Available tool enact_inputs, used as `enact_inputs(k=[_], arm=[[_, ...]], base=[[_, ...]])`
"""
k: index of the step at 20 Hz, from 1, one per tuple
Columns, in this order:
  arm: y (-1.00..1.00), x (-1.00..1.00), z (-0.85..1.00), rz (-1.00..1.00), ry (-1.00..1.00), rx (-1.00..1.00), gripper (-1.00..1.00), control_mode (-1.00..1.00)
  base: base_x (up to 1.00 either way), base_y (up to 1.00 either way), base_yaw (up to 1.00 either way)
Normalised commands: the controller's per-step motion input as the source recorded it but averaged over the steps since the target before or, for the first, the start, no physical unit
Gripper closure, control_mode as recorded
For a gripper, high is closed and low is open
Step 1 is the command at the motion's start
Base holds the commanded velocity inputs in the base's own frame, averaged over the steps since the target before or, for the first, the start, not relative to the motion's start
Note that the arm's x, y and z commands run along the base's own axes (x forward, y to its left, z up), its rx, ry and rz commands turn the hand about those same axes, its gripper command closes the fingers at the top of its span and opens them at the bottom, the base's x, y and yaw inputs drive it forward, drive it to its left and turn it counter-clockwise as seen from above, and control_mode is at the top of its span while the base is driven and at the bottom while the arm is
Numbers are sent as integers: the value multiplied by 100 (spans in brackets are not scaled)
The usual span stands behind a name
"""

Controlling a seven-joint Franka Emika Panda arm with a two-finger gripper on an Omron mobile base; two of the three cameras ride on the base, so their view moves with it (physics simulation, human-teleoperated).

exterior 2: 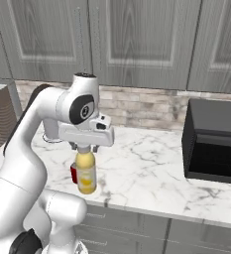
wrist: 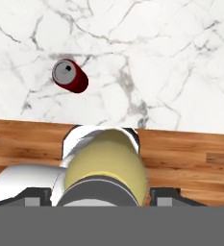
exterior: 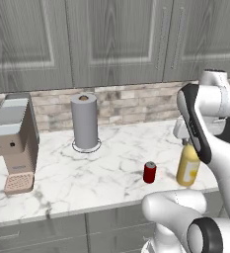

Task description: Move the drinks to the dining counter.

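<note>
My gripper points straight down and is shut on the neck of the small yellow bottle, close to the front edge of the marble worktop. Seen from the left base, the bottle hangs upright under the gripper; whether its base touches the marble I cannot tell. In the hand view the bottle fills the space between my fingertips. The red can stands upright just left of the bottle, apart from it, and its silver top shows from above. The dining counter is out of view.
A tall grey paper-towel roll stands at the back of the worktop and a coffee machine at its left end. A black box-shaped appliance sits to the right. Grey cabinets hang above. Wooden floor lies below the counter edge.
</note>
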Motion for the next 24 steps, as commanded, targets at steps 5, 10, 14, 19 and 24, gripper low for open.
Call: enact_inputs(k=[5, 10, 14, 19, 24], arm=[[10, 0, 25, 0, 0, 0, 100, -100], [3, 0, 35, 0, 0, 0, 100, -100], [0, 1, 28, 0, 0, 0, 100, -100], [0, 0, 6, 0, 0, 0, 100, 100], [0, 0, 0, 0, 0, 0, 100, 100]], base=[[0, 0, 0], [0, 0, 0], [0, 0, 0], [-2, 0, -1], [-35, 0, -31]])
